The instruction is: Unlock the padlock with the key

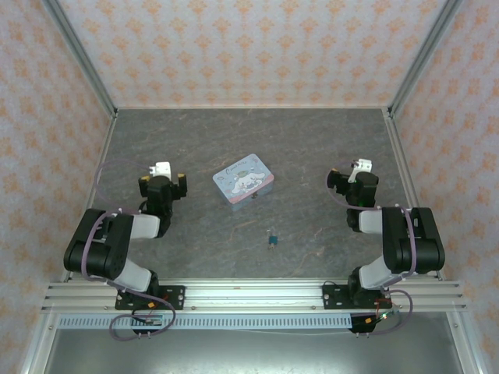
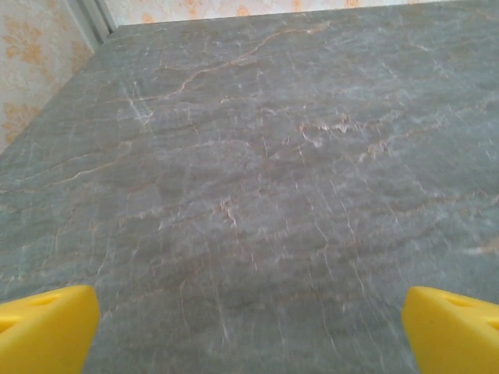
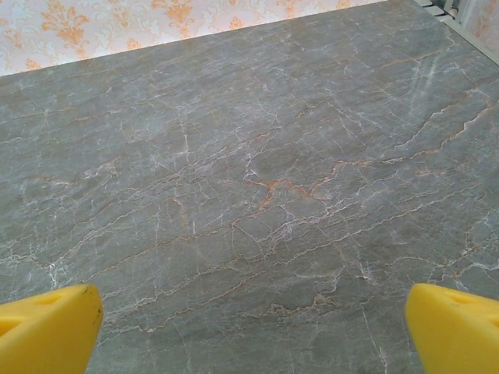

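The key [image 1: 273, 238], tiny with a teal-blue head, lies flat on the grey marbled table near the front middle. A tiny dark and yellowish speck, the padlock [image 1: 253, 196], sits at the near edge of the pale blue cartoon tin [image 1: 243, 178]; it is too small to make out further. My left gripper [image 1: 162, 179] is moving above the table, left of the tin and my right gripper [image 1: 352, 181] holds still right of it, both well apart from the key. In the wrist views, the left gripper [image 2: 249, 335] and the right gripper [image 3: 253, 331] stand wide open over bare table, yellow fingertips [image 2: 47, 327] [image 3: 456, 327] far apart.
Patterned walls and metal frame posts [image 1: 78, 54] enclose the table on three sides. An aluminium rail [image 1: 249, 294] carrying both arm bases runs along the near edge. Bare tabletop [image 1: 249, 140] stretches behind the tin.
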Robot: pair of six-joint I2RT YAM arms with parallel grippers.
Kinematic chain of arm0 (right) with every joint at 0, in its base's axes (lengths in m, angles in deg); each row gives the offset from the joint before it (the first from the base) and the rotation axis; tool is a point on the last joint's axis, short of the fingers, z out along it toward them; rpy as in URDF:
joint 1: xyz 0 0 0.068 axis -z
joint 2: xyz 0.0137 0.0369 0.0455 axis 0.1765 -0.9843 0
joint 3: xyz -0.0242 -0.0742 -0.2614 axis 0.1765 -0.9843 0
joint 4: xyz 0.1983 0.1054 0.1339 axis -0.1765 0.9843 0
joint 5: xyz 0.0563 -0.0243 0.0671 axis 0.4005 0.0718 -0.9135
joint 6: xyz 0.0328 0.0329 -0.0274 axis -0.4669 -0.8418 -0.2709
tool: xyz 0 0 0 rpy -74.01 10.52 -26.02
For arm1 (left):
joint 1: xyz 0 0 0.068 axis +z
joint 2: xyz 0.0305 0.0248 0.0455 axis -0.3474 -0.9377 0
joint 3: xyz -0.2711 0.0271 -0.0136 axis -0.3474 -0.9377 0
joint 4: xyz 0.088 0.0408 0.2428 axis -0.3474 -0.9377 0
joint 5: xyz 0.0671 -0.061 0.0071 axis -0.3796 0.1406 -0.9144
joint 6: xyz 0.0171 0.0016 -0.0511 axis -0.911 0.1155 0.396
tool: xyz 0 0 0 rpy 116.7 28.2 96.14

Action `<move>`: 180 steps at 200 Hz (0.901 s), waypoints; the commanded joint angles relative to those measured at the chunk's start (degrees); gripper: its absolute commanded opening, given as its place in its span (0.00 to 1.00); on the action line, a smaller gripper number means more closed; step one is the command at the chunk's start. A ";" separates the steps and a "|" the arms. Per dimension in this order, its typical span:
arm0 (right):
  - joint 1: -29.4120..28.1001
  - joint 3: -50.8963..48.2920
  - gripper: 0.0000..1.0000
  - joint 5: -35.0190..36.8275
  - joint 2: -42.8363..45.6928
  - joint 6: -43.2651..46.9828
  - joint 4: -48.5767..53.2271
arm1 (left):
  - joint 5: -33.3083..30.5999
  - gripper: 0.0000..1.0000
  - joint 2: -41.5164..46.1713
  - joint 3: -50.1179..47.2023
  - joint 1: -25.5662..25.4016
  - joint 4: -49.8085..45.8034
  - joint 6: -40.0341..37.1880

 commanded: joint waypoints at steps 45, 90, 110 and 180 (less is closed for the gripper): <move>-0.48 0.55 0.99 0.52 -0.01 -0.19 0.47 | 3.56 1.00 0.28 2.10 1.42 -1.29 1.54; -0.57 0.62 0.99 0.79 -0.11 -0.14 0.60 | 3.57 1.00 0.28 2.08 1.38 -1.38 1.51; -0.58 0.55 0.99 0.78 0.03 -0.19 0.59 | 3.55 1.00 0.28 2.13 1.40 -1.40 1.48; -0.68 0.72 0.99 1.48 -0.08 -0.27 0.78 | 3.54 1.00 0.28 2.09 1.43 -1.38 1.54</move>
